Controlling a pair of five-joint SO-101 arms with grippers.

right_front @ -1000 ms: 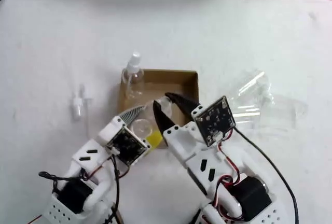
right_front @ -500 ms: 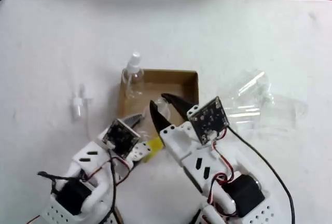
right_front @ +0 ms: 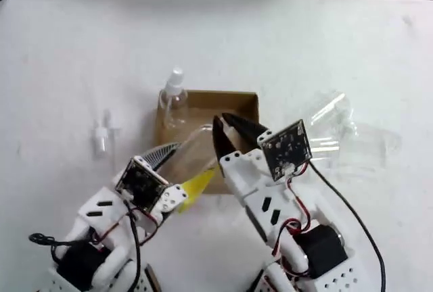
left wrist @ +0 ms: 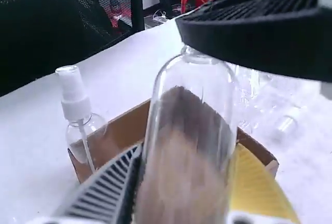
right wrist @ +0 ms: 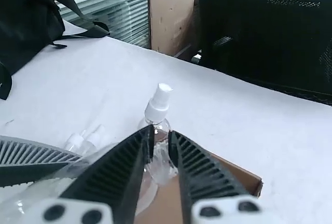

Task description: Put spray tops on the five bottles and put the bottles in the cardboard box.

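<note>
A clear uncapped bottle (right_front: pixel 189 153) hangs tilted over the near left corner of the cardboard box (right_front: pixel 230 96). My left gripper (right_front: pixel 181 166) is shut on its body, grey finger on one side and yellow finger (left wrist: pixel 257 182) on the other. My right gripper (right_front: pixel 222 130) is shut on the neck of this bottle (left wrist: pixel 189 130), black fingers (right wrist: pixel 129 167) close together. One bottle with a white spray top (right_front: pixel 173 99) stands in the box's far left corner, also in the left wrist view (left wrist: pixel 78 120) and the right wrist view (right wrist: pixel 157 107).
Loose white spray tops (right_front: pixel 101 136) lie on the white table left of the box, also in the right wrist view (right wrist: pixel 83 140). Several empty clear bottles (right_front: pixel 338 136) lie right of the box. Both arm bases crowd the table's near edge.
My right gripper was open and has shut on the bottle's neck. The left arm has drawn back and tipped the bottle so its neck points toward the right gripper.
</note>
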